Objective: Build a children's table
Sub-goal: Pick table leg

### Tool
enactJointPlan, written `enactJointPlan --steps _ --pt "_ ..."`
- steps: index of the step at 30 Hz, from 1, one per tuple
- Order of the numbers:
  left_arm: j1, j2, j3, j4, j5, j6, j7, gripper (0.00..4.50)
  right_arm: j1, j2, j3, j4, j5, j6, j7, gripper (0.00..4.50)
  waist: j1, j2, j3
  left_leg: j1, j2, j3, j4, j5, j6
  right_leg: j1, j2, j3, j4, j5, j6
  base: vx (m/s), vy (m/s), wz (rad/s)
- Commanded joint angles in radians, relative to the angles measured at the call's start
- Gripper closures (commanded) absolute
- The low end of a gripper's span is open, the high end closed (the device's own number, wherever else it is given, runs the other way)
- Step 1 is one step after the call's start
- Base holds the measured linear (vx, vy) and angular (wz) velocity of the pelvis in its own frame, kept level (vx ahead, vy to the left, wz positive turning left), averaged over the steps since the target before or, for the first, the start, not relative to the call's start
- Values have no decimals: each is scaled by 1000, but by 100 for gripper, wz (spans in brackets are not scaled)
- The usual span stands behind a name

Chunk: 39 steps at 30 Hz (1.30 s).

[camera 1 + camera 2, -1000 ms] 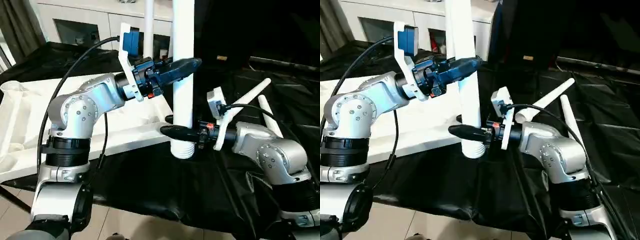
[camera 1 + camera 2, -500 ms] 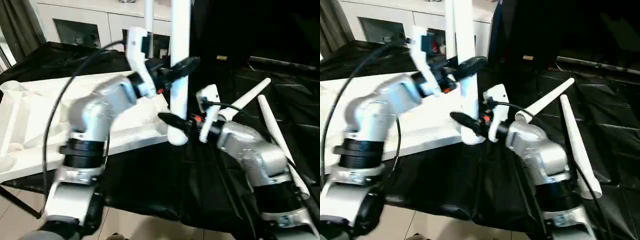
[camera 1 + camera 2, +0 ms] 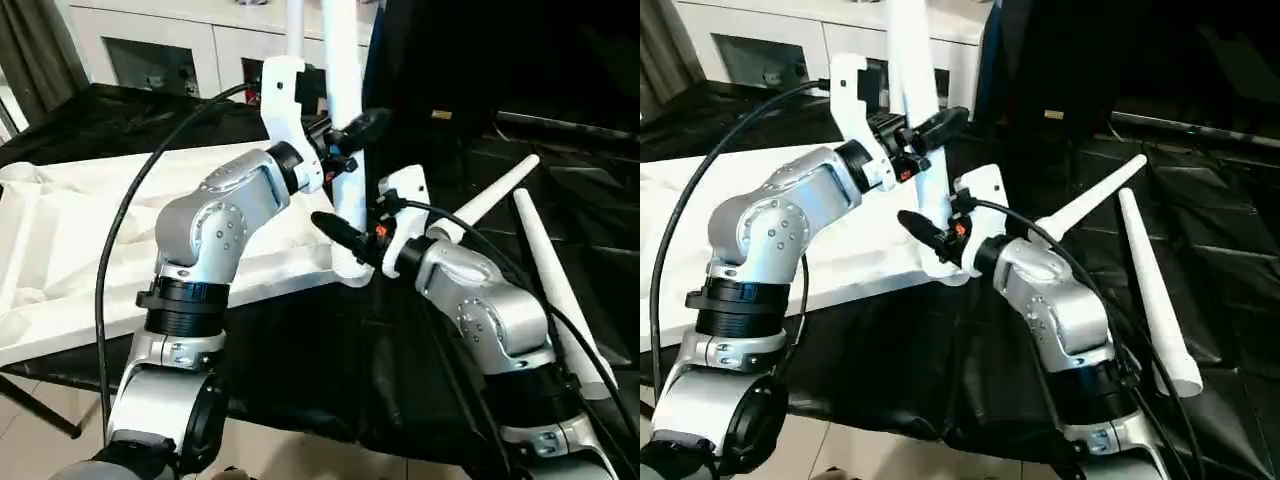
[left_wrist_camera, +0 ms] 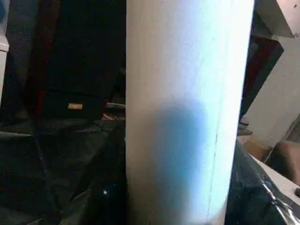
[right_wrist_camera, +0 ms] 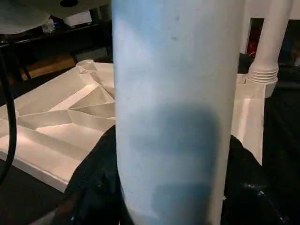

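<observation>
Two grippers clamp one upright leg (image 3: 342,120) over the tabletop's (image 3: 90,230) near corner: left gripper (image 3: 352,128) high, right gripper (image 3: 338,232) low, fingers closed around it. Right wrist view shows the ribbed underside and another leg (image 5: 269,42) already socketed; two spare legs (image 3: 1145,270) lie on black sheeting.

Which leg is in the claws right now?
The upright leg at the tabletop's near corner, with both claws around it. Two others lie on the black sheet; another stands behind.
</observation>
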Motion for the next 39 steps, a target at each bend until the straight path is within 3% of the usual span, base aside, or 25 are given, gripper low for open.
enactJointPlan --steps 1,3,4,8,12,14,19,21,31,32,36,37,39 --pt "-9 15 14 0 0 4 -11 265 -13 -6 -29 -39 50 17 38 185 -2 3 -68 10 27 -7 -73 -201 -19 56 -67 47 -79 -277 -116 0 0 0" --pt "-9 18 12 -3 -1 7 -20 266 -12 -10 -30 -48 67 31 54 177 -3 5 -68 10 29 -9 -74 -204 -21 54 -68 46 -78 -280 -113 0 0 0" --pt "-3 51 -13 -23 -26 32 -106 266 -7 -54 -12 -78 89 59 121 163 -3 -1 -67 10 29 -8 -74 -202 -20 55 -68 46 -79 -282 -112 0 0 0" --pt "20 144 -80 -87 -99 88 -334 267 6 -161 19 -141 135 134 260 136 3 4 -68 11 31 -8 -74 -175 -10 57 -68 48 -71 -253 -126 0 0 0" --pt "22 191 -89 -94 -153 104 -476 267 21 -225 28 -176 182 177 352 136 3 5 -65 12 31 -5 -73 -188 -13 54 -70 48 -74 -271 -148 0 0 0" --pt "19 200 -80 -97 -175 107 -515 267 24 -238 34 -183 194 189 367 136 2 4 -64 11 30 -6 -73 -202 -20 55 -72 48 -78 -311 -140 0 0 0" --pt "-1 172 -21 -95 -248 137 -513 267 29 -237 28 -189 218 215 371 180 1 2 -64 10 29 -6 -72 -210 -26 55 -72 46 -82 -346 -134 0 0 0" --pt "-4 168 -11 -93 -268 143 -518 267 28 -233 26 -192 223 223 372 217 2 4 -66 11 29 -7 -71 -206 -25 54 -70 46 -80 -341 -129 0 0 0" --pt "-2 181 -20 -84 -257 140 -523 267 24 -216 31 -183 221 220 349 250 3 5 -66 11 30 -7 -73 -199 -29 55 -69 46 -77 -313 -135 0 0 0" --pt "-2 180 -21 -81 -246 136 -512 211 23 -213 32 -181 218 216 344 250 2 5 -65 11 29 -8 -73 -204 -30 55 -69 46 -79 -324 -132 0 0 0" --pt "-43 136 22 6 -184 114 -343 180 15 -181 26 -157 183 182 285 251 3 8 -66 14 28 -8 -71 -212 -39 52 -68 45 -81 -332 -126 0 0 0" --pt "-43 136 22 6 -184 114 -343 168 15 -181 26 -157 183 182 285 252 4 5 -66 12 26 -8 -71 -210 -40 55 -68 44 -83 -341 -121 0 0 0" --pt "-36 131 -12 -6 -99 57 -283 154 10 -162 20 -145 173 173 256 252 2 5 -67 10 30 -10 -73 -196 -35 56 -70 45 -82 -324 -111 0 0 0"
